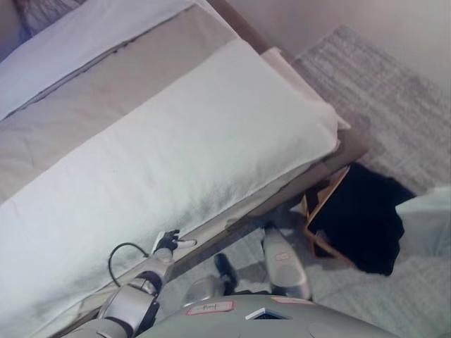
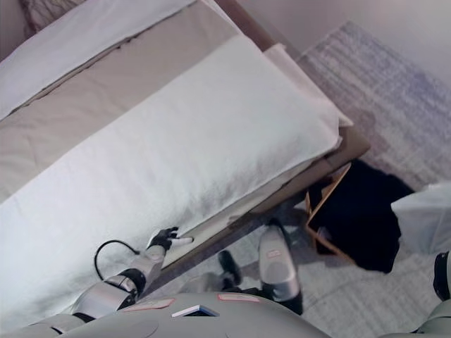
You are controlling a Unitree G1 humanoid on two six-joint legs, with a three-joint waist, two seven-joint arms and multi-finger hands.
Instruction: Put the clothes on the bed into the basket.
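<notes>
The left hand (image 2: pixel 167 239), fingers relaxed and holding nothing, rests at the bed (image 2: pixel 106 105) edge by the white blanket (image 1: pixel 176 162), while dark clothes (image 1: pixel 363 218) fill the basket (image 1: pixel 325 201) well off to its right.

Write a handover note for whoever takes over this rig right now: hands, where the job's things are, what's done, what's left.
Left hand: fingers straight, resting at the near edge of the bed, on the white blanket, holding nothing.
Right hand: not in view.
Basket: on the floor at the bed's foot corner, a black garment draped in and over it.
Done: no loose clothes show on the bed; the black garment is at the basket.
Left: release the white garment, held by the right hand, into the basket.
</notes>
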